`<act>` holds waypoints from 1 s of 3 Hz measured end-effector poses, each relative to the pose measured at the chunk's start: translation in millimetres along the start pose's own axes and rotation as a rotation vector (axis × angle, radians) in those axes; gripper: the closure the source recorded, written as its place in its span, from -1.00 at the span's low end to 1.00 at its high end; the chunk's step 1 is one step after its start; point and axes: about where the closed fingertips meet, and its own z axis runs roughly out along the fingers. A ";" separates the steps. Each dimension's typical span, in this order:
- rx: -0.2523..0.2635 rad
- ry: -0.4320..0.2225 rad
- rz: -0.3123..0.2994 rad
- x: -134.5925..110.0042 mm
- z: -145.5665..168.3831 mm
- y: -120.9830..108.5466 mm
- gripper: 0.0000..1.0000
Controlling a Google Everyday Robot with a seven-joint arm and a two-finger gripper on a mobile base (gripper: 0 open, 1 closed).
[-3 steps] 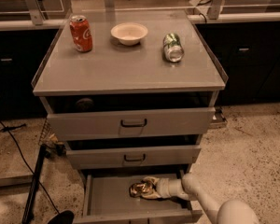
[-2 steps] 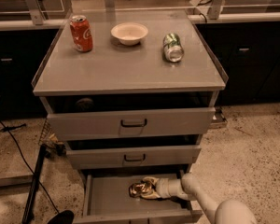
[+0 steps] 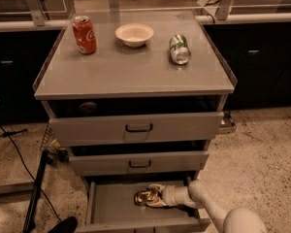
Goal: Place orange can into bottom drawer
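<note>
Glossy metal orange can (image 3: 142, 197), between the opening fingers of a smooth pale plastic hand (image 3: 151, 196), in matt grey metal bottom drawer (image 3: 115, 210)

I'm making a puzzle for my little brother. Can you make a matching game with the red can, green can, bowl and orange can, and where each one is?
Things:
1. red can
2. green can
3. bowl
4. orange can

Places:
A. lying on its side on the cabinet top
B. in the bottom drawer, at the gripper
C. standing upright
D. between two cans

Pairs: 1-C, 2-A, 3-D, 4-B
</note>
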 end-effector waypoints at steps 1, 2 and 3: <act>0.000 0.000 0.000 0.0 0.0 0.0 -0.47; 0.000 0.000 0.000 0.0 0.1 0.1 -1.00; 0.000 0.000 0.000 0.0 0.1 0.1 -1.00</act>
